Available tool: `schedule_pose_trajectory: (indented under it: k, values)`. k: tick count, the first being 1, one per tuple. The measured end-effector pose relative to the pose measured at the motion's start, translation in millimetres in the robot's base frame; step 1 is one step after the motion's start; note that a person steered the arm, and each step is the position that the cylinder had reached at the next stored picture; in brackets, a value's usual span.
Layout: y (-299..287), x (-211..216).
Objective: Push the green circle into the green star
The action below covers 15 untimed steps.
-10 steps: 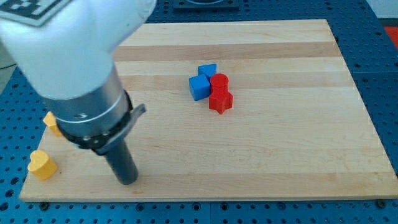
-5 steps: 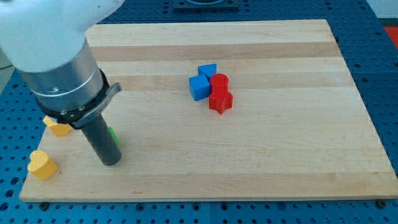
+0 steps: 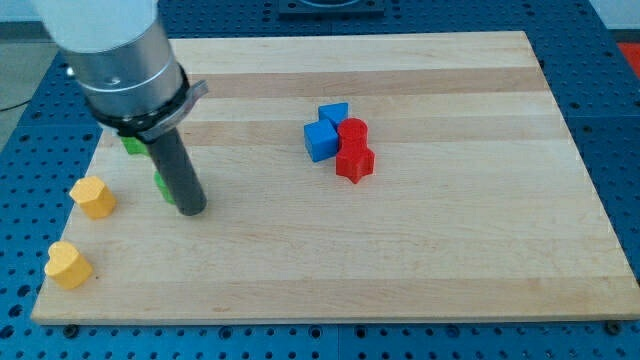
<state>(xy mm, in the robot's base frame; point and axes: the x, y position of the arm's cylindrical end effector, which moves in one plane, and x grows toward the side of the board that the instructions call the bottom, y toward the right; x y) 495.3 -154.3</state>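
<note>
My tip (image 3: 192, 209) rests on the board at the view's left. A green block (image 3: 161, 185) shows as a sliver just left of the rod, touching or nearly touching it; its shape is hidden. A second green block (image 3: 131, 145) peeks out under the arm's body, above and to the left of the first; its shape is also hidden. I cannot tell which one is the circle and which the star.
Two yellow blocks sit near the board's left edge, one (image 3: 93, 197) left of the tip and one (image 3: 68, 265) at the bottom left corner. Two blue blocks (image 3: 322, 139) (image 3: 334, 113) and two red blocks (image 3: 353, 129) (image 3: 354, 161) cluster at the centre.
The arm has moved up the view and slightly right. The tip went from the bottom left to beside the green block, and the upper yellow block is now uncovered.
</note>
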Motion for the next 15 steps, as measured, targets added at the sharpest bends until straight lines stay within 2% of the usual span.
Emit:
schedule_pose_trajectory:
  k: [3,6,9,15]
  values:
    - [8,-3]
    - [-28,-4]
    - [-53,-31]
    - [-109,-50]
